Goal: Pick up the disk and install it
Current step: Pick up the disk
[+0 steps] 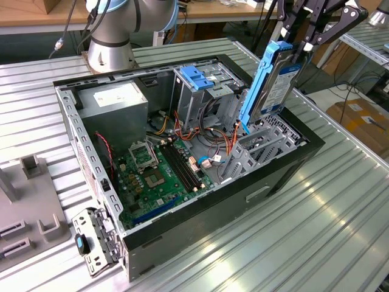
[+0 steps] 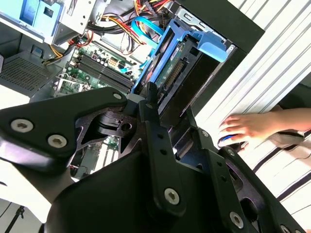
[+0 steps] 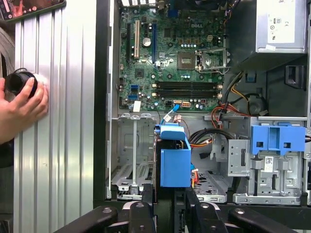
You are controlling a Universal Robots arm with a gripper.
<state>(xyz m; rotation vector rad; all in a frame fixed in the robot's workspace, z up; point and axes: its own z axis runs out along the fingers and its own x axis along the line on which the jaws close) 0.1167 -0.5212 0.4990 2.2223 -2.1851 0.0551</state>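
1. Pincer: you have the gripper [image 1: 302, 42] closed on the disk [image 1: 276, 85], its black fingers [image 1: 316, 33] clamped on the disk's upper end, at the far end of the exterior view's right.
2. Disk attitude: the disk stands on end and leans, label face towards the exterior view's right, blue side rail [image 1: 258, 85] towards the exterior view's left.
3. Disk location: most of it is above the open computer case [image 1: 292, 164]. Its lower end reaches down to the grey drive bay [image 1: 261, 143] in the case's right part. You cannot tell whether it touches the bay's metal.
4. In the first wrist view, the disk [image 3: 175, 160] shows end-on as a blue block between the gripper [image 3: 167, 196] and the bay floor, over the left of two bays.
5. The second wrist view shows the disk's [image 2: 177, 73] circuit-board side and blue frame beyond the gripper [image 2: 170, 109].
6. Neighbouring parts: the grey cage with the blue latch [image 1: 197, 78] stands just beside the disk on the exterior view's left. The motherboard [image 1: 158, 176] lies on the case floor, and the power-supply box [image 1: 115, 100] sits in the far left corner.
7. Person: a hand [image 3: 22, 104] rests on a black round knob [image 3: 19, 82] on the ribbed metal table [image 1: 292, 231], outside the case wall and apart from the disk.
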